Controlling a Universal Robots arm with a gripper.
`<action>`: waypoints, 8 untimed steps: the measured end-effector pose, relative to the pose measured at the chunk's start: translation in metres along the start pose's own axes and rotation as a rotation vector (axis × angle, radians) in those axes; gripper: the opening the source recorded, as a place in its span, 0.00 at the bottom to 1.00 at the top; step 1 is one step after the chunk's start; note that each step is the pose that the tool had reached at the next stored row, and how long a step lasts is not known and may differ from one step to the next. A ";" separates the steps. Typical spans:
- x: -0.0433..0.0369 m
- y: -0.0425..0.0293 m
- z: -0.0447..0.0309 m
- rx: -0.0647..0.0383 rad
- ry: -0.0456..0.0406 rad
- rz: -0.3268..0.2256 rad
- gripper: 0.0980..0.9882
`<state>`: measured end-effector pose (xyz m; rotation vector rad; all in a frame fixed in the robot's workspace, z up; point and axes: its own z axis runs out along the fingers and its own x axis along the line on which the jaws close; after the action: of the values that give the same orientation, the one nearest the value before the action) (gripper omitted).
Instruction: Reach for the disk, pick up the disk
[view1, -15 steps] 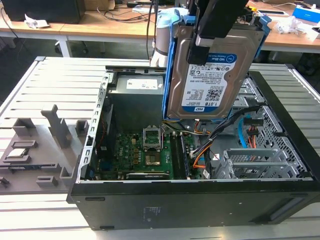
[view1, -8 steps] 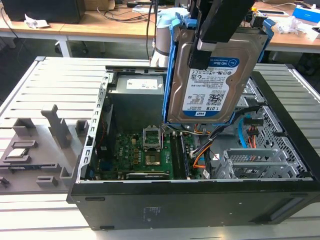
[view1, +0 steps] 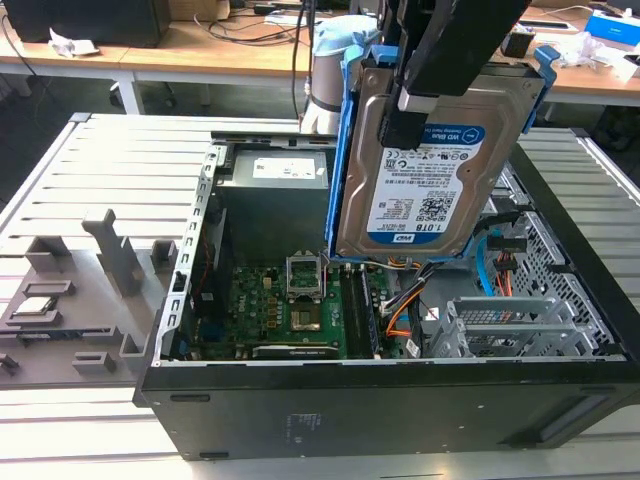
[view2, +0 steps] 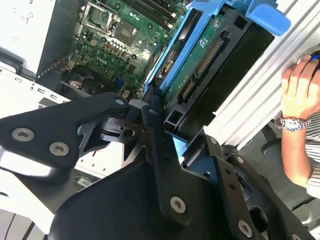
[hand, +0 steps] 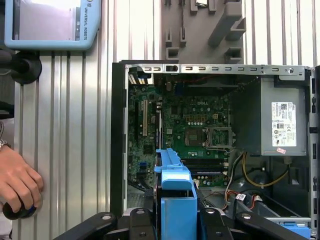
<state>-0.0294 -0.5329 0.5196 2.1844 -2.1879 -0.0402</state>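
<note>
Silver-grey disk (view1: 430, 170) in its blue rail, one, clamped by my gripper (view1: 415, 100), hanging tilted above the one open computer case (view1: 400, 410), one motherboard (view1: 290, 310) below, one person's hand (hand: 17, 182) beside the case.

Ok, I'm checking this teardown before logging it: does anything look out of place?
Only the disk: it hangs upright above the open computer case, clamped in the end effector, not seated in a bay. Otherwise nothing stands out.
</note>
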 end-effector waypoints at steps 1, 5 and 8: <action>0.0010 0.0000 0.0000 0.000 0.0000 0.000 0.30; 0.0092 0.0000 0.0002 0.000 0.0000 0.000 0.30; 0.0130 0.0000 0.0002 0.000 0.0001 0.000 0.30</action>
<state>-0.0294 -0.5459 0.5196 2.1843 -2.1878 -0.0402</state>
